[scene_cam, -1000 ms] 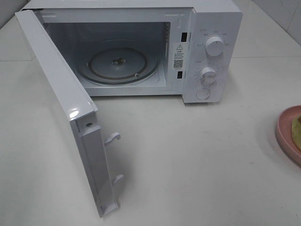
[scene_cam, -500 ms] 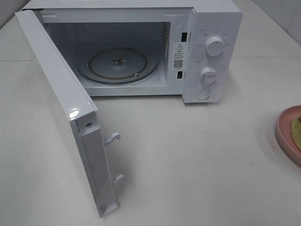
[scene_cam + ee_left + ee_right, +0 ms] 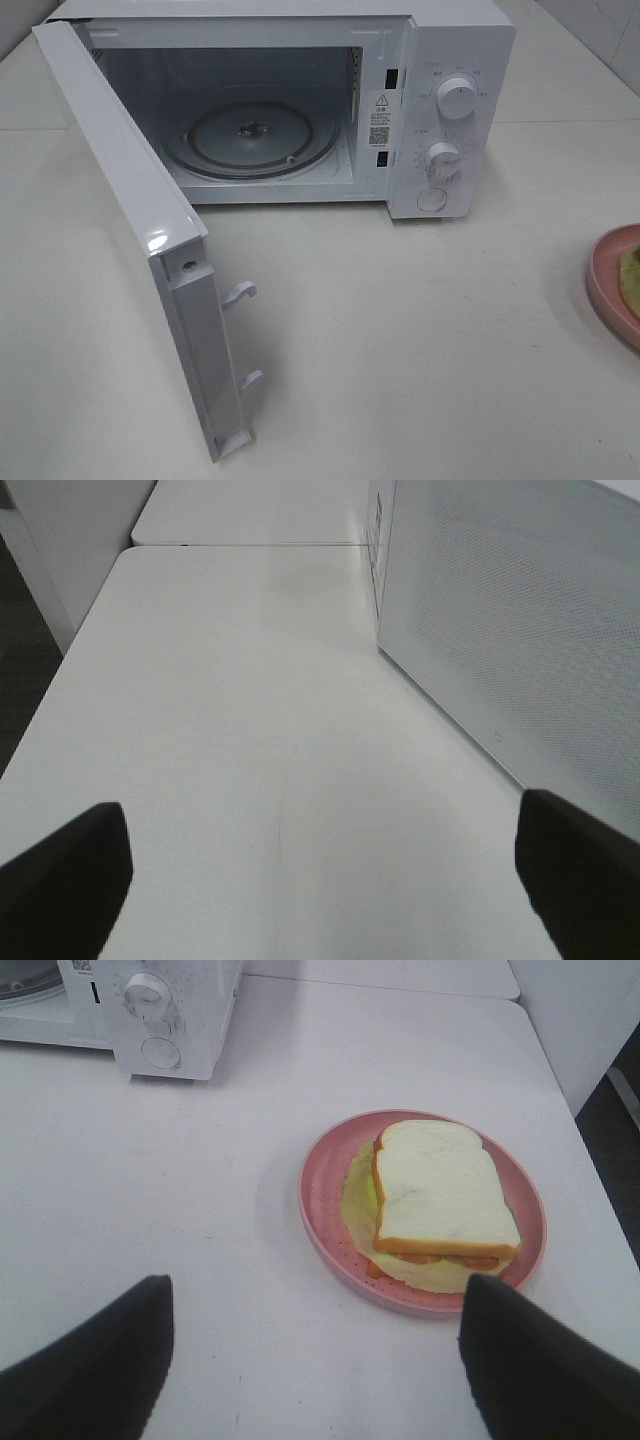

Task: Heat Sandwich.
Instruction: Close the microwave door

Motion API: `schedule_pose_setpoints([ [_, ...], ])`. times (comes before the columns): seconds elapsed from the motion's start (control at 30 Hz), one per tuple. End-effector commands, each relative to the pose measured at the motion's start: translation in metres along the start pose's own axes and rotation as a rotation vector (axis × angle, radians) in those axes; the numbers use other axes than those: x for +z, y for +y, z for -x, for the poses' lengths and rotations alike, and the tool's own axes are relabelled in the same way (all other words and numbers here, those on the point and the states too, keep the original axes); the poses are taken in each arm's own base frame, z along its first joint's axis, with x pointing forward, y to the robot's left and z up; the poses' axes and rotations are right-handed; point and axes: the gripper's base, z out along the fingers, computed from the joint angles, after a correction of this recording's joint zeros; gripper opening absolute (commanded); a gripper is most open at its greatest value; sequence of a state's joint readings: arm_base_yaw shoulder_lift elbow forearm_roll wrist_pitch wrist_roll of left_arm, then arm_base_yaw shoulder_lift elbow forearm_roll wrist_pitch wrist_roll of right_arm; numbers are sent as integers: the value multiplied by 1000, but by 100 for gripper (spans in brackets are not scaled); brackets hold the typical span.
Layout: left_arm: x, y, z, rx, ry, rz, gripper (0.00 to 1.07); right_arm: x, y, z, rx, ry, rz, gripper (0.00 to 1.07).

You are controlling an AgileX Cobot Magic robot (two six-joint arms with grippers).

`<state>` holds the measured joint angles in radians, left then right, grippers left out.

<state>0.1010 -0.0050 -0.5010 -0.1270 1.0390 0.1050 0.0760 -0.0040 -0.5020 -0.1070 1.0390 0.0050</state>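
The sandwich (image 3: 440, 1195), white bread with tan crust and pale yellow-green filling, lies on a round pink plate (image 3: 322, 1210) on the white table. In the exterior high view only the plate's edge (image 3: 608, 285) and a sliver of the sandwich (image 3: 632, 275) show at the far right. My right gripper (image 3: 315, 1360) is open, above the table and short of the plate. The white microwave (image 3: 455, 60) stands with its door (image 3: 130, 200) swung wide open and its glass turntable (image 3: 250, 135) bare. My left gripper (image 3: 320, 870) is open over bare table, beside the door (image 3: 520, 630).
The microwave's two knobs (image 3: 456, 98) and round button (image 3: 432, 199) face the front. The open door juts out toward the table's front left. Neither arm shows in the exterior high view. The table's edge (image 3: 60, 670) runs close to the left gripper.
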Motion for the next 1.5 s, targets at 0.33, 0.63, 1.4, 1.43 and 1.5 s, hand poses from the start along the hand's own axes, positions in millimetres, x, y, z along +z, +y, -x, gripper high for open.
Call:
schedule_pose_setpoints([
  [0.33,-2,-1,-2,-8,-24,0,98,-4,1,-2,33,-25,-47,76],
  [0.63,-2,-1,-2,-8,-24,0,98,-4,1,-2,33,-25,-47,76],
  [1.4,-2,-1,-2,-8,-24,0,98,-4,1,-2,33,-27,-47,76],
  [1.43,-2,-1,-2,-8,-24,0,98,-4,1,-2,33,-27,-47,76],
  [1.5,-2,-1,-2,-8,-24,0,98,-4,1,-2,33,-27,-47,76],
])
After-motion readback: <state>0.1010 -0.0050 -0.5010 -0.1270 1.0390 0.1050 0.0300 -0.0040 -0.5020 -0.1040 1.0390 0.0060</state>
